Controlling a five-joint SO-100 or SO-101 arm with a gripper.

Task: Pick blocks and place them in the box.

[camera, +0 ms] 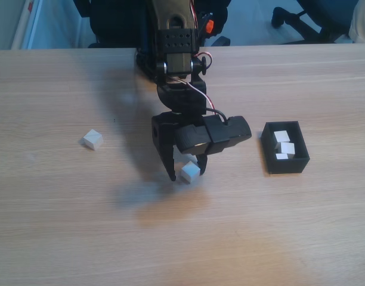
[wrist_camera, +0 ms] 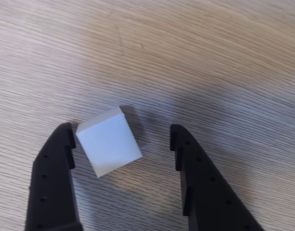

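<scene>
Fixed view: wooden table, pale grain, takes up most of the scene. Landmark is the box, black, open-topped, to the right as this view shows it. Three white blocks lie inside it already. The arm reaches down well to the box's left, gripper low over the tabletop, spread around the near block. A far block sits loose much farther left of the box, untouched.

Wrist view: gripper wide apart, nothing pinched. The near block sits skewed between the fingers, one corner touching or nearly touching the left finger, well apart from the right finger.

Risks, as I judge them: block is turned and off-centre, so closing may catch it on its corners; it could twist, squirt out forward, or be held by an edge and drop on the way to the box. The box is crowded; a fourth block may land on the others or on the rim.
</scene>
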